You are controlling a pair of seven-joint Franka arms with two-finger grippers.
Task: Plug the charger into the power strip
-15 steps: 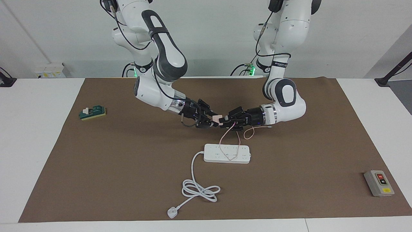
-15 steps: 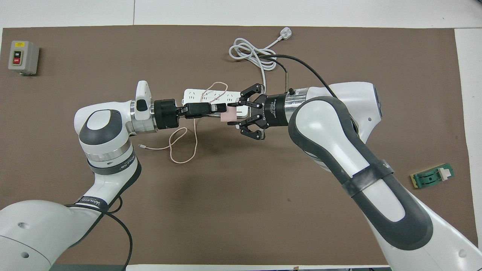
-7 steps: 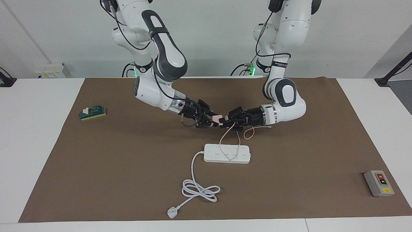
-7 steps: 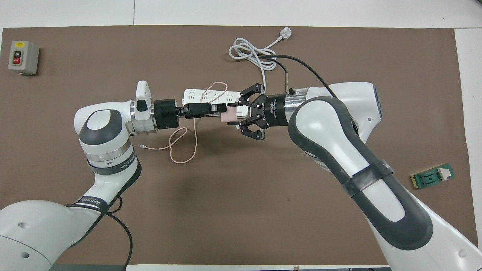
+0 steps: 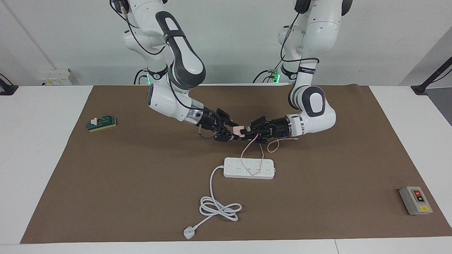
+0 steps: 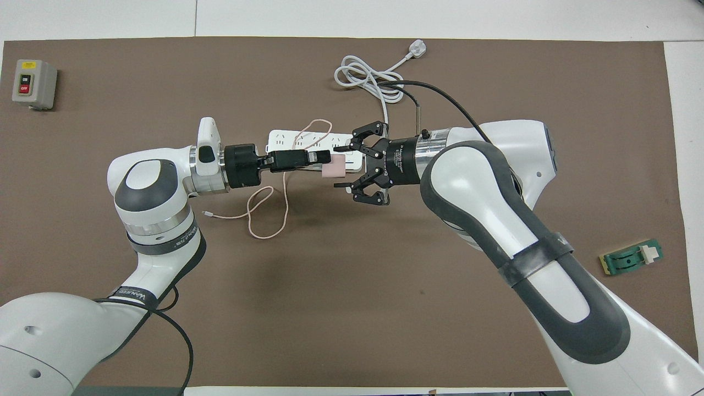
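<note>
Pale-pink cube charger (image 5: 239,130) (image 6: 333,166), raised above the mat, thin pink cable (image 5: 251,155) (image 6: 264,212) hanging across the power strip. Long white power strip (image 5: 249,168) (image 6: 308,144), flat on the mat, thick white cord (image 5: 217,203) (image 6: 366,77) coiled farther from the robots.

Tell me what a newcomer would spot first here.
Two grippers meeting in mid-air: the left gripper holds the pale-pink charger over the white power strip, while the right gripper faces it with fingers spread. The charger's thin pink cable trails down onto the brown mat.

White arms with dark grey padding, black cables and black hands.
</note>
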